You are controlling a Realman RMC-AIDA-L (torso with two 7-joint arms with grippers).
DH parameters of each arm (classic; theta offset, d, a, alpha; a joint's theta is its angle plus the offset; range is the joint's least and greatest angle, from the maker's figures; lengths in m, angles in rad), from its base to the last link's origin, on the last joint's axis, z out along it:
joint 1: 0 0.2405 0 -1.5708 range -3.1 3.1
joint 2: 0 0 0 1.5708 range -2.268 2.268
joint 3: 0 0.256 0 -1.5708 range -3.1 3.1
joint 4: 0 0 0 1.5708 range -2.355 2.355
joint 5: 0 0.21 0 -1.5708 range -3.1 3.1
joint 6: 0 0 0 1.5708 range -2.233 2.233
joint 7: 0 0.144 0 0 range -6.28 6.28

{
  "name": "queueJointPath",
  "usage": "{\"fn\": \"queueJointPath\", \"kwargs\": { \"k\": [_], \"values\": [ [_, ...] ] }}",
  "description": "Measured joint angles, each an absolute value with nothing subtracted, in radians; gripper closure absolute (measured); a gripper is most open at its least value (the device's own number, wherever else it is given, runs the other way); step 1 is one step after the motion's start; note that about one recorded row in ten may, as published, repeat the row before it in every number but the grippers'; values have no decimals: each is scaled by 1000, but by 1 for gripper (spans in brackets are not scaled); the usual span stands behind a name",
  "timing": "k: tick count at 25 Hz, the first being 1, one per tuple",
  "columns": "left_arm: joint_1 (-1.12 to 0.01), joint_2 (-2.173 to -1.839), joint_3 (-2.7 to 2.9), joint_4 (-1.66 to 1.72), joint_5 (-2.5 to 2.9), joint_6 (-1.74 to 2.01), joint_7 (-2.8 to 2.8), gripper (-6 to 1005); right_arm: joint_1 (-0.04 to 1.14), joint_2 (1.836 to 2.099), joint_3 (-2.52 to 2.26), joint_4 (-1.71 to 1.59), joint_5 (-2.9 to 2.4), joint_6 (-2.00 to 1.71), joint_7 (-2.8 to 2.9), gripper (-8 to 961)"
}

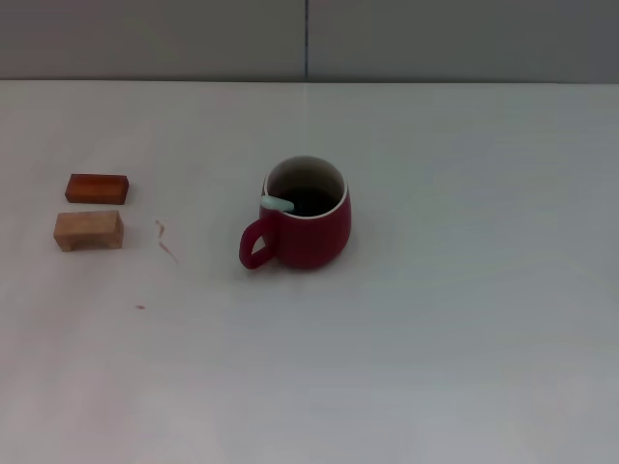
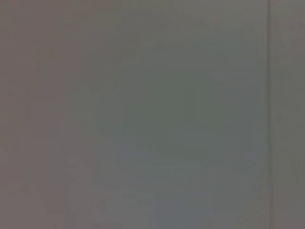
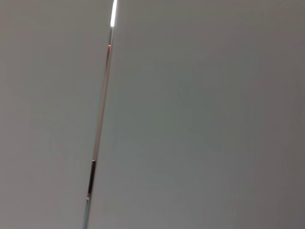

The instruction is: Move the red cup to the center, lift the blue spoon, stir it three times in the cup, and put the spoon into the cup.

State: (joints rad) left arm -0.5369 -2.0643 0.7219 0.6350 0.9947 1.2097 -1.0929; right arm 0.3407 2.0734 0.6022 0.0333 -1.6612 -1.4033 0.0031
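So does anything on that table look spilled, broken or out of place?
Nothing broken. The red cup stands upright with the blue spoon inside. Only small reddish marks stain the table near the two wooden blocks.

both arms out of sight, jaws unseen

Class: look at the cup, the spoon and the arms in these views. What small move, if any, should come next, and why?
Probably none beyond keeping both arms out of view. The red cup stands upright near the table's center, and the blue spoon already sits inside it, its handle tip resting on the rim. No tool shows in any view.
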Motion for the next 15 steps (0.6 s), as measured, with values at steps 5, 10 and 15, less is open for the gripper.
{"fn": "queueJointPath", "kwargs": {
  "k": [5, 10, 15],
  "values": [
    [-527, -2063, 674, 460, 808, 1208, -796, 687, 340, 2072, 646, 16, -1661, -1404, 1, 254],
    [-517, -2065, 659, 310, 709, 1208, -497, 670, 334, 2072, 679, 5, -1660, -1413, 0, 252],
    [-491, -2065, 663, 249, 697, 1218, -363, 628, 335, 2072, 686, -7, -1660, -1414, 0, 253]
  ]
}}
